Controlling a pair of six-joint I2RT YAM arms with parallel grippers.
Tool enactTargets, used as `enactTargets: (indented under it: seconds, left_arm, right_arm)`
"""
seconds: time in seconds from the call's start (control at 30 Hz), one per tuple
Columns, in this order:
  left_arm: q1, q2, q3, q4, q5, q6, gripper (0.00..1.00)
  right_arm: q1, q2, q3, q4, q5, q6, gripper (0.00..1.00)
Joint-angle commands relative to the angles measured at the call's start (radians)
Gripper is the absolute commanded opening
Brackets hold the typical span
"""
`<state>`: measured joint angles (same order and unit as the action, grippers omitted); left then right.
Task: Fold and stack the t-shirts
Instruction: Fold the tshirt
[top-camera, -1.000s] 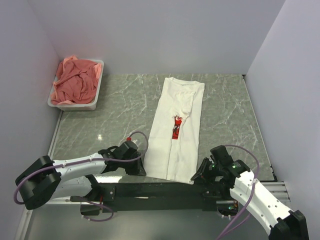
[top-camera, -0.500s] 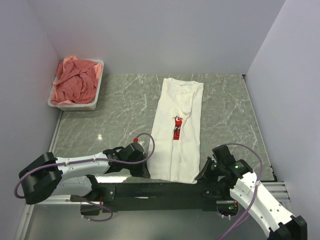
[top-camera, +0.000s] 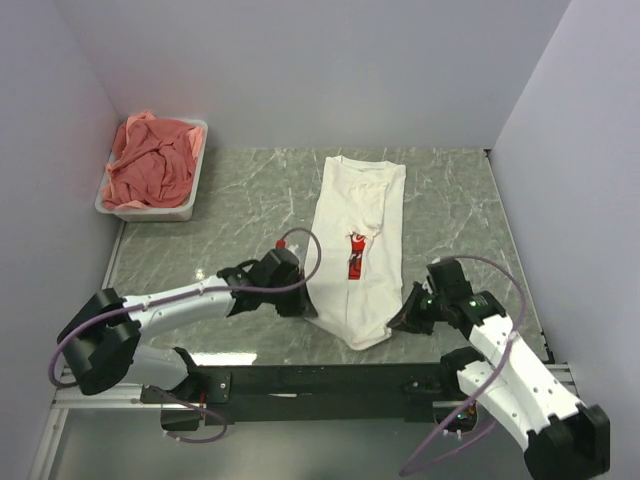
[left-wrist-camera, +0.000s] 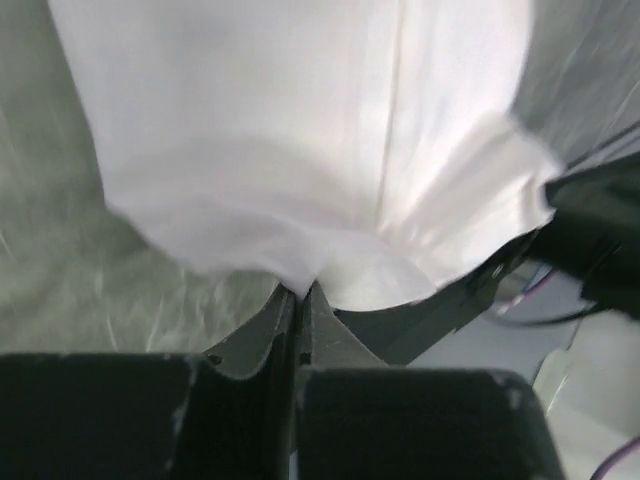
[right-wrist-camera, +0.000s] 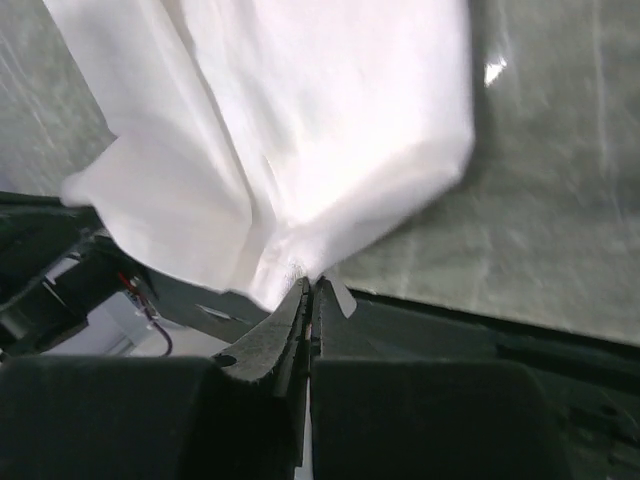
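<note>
Since a second ago both arms have pulled in from the table's (top-camera: 230, 210) near edge toward 12 o'clock, and the near hem of the white t-shirt (top-camera: 360, 215), which lay flat at 6 o'clock, is now raised and sagging in a curve between them. The left gripper (top-camera: 303, 303) has its fingers pinched tight on the hem corner at the shirt's 7 o'clock; the left wrist view shows the cloth (left-wrist-camera: 300, 120) caught at the tips (left-wrist-camera: 297, 297). The right gripper (top-camera: 400, 322) is likewise clamped on the corner at 5 o'clock, with cloth (right-wrist-camera: 300, 110) bunched at its tips (right-wrist-camera: 310, 288).

There is one white t-shirt, lying lengthwise at the table's middle, its collar toward 12 o'clock and a red print on its chest. There is one white tub (top-camera: 150, 212), at the table's 10 o'clock corner. It holds a heap of salmon-pink t-shirts (top-camera: 152, 163); how many cannot be told.
</note>
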<state>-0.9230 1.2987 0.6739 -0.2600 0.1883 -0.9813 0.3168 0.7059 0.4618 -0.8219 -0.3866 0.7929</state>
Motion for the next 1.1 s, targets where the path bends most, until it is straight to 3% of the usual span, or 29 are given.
enactTargets:
  seconds: [0.0,0.33,0.53,0.7,1.07]
  left_arm:
    - [0.076,0.062,0.145,0.016,-0.013,0.079,0.01]
    - [0.191,0.276,0.326,0.099,-0.036,0.055,0.01]
    - [0.231,0.393,0.418,0.163,-0.046,0.004,0.01]
    - [0.245,0.467,0.496,0.171,-0.070,-0.010,0.01]
    - [0.306,0.556,0.625,0.143,-0.085,0.007,0.01]
  right_arm:
    - [-0.005,0.085,0.058,0.229,-0.025,0.022,0.00]
    - [-0.057,0.394,0.193,0.527,0.149,0.051,0.00]
    - [-0.134,0.530,0.224,0.648,0.158,0.065,0.00]
    - [-0.171,0.645,0.268,0.710,0.146,0.060,0.00]
    - [-0.225,0.733,0.344,0.756,0.117,0.065,0.00]
